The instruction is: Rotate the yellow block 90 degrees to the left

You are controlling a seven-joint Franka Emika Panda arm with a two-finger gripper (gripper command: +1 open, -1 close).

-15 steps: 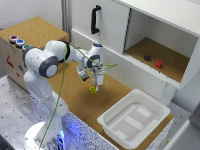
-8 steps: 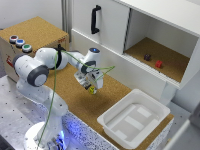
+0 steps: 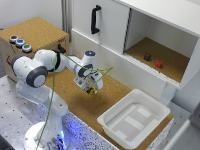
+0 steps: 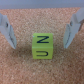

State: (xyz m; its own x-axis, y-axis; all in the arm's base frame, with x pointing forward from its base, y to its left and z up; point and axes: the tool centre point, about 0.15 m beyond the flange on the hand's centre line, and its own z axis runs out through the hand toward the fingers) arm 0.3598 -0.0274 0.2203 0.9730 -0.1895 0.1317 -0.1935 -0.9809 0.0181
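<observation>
Resting on the brown cork-covered tabletop (image 4: 20, 70), the small yellow-green cube with dark letter-like marks on its faces (image 4: 44, 45) sits between the spread, empty fingers of the grey two-finger gripper (image 4: 41, 30), touching neither. It looks light, rigid and smooth-sided, likely wood or plastic, so a modest squeeze on two opposite flat side faces should hold it. Being barely wider than a fingertip (image 4: 75, 26), an off-centre pinch could make it twist or pop out.
</observation>
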